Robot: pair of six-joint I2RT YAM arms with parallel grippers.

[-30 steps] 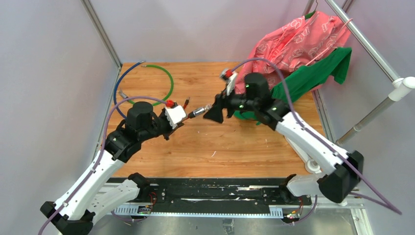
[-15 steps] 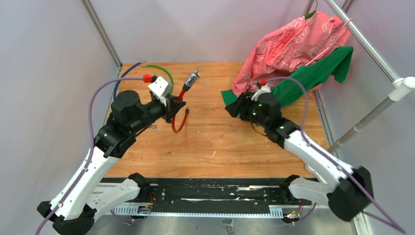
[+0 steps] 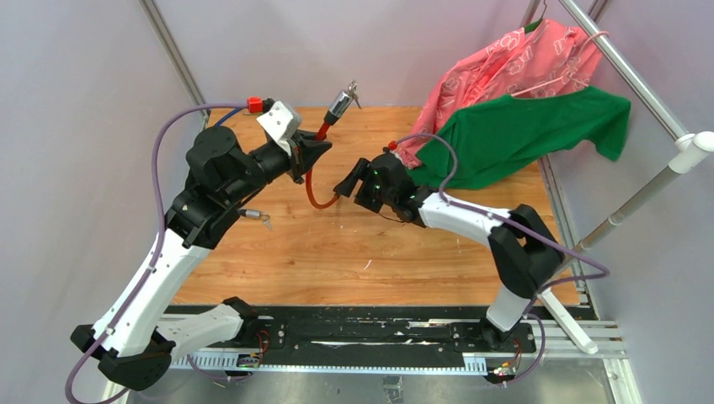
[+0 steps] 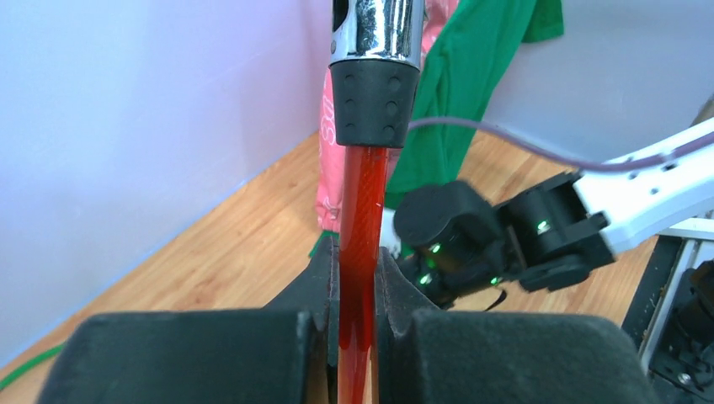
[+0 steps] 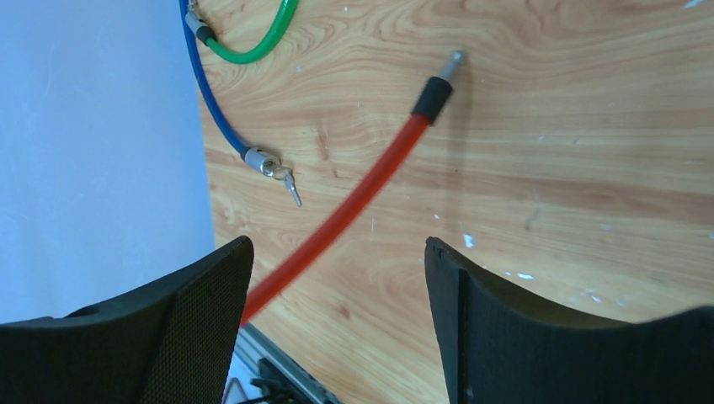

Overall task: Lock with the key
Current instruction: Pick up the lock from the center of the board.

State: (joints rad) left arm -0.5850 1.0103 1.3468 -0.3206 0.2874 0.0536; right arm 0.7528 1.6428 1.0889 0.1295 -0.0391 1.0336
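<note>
A green cable (image 5: 253, 52) and a blue cable (image 5: 215, 109) lay together near the far left corner of the wooden worktop (image 3: 337, 261). At the far right, a pink garment (image 3: 505, 63) and a green shirt (image 3: 522, 135) hung beside a metal rail (image 3: 627, 74), the green one lower.

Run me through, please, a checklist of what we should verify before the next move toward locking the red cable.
1. Hold of the left gripper on the red cable: ok, shut on it just below the black collar of the lock cylinder.
2. Readiness of the right gripper: ok, open and holding nothing.
3. Access to the cable's pin end: ok, free and in plain sight of the right wrist camera.
4. Pin seated in the lock cylinder: not ok, the two are apart.
5. Seating of the key: cannot tell; it shows at the cylinder's top, too small to judge.
</note>
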